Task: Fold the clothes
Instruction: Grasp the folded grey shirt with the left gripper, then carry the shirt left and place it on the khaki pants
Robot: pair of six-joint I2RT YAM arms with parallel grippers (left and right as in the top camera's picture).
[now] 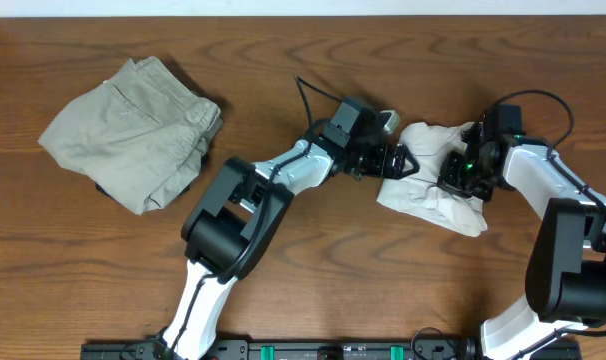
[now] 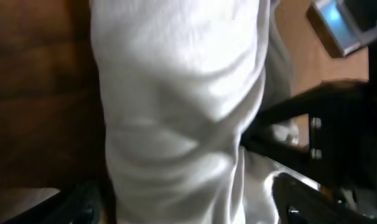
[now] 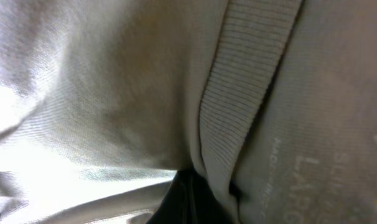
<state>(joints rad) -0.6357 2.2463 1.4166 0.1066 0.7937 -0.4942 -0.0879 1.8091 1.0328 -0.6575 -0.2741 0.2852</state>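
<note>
There are two lots of clothing on the table: one pale T-shirt and one stack of folded clothes. The stack lies at the far left, well apart from both my arms. The T-shirt is the only thing I touch. It sits bunched and wrinkled right of the middle, between my two grippers.

My left gripper is at the shirt's left edge. Its two fingers stand wide apart, one on each side of a thick, creased roll of white cloth that fills my left wrist view. I cannot tell whether they press on that roll.

My right gripper is sunk into the right half of the heap. It is clenched, with thin cloth drawn into its dark tip at the bottom of my right wrist view. One ribbed collar band runs down toward that tip, and beside it is one patch of faint printed lettering, only partly readable. The rest of that view is pale fabric, too close to show more.
</note>
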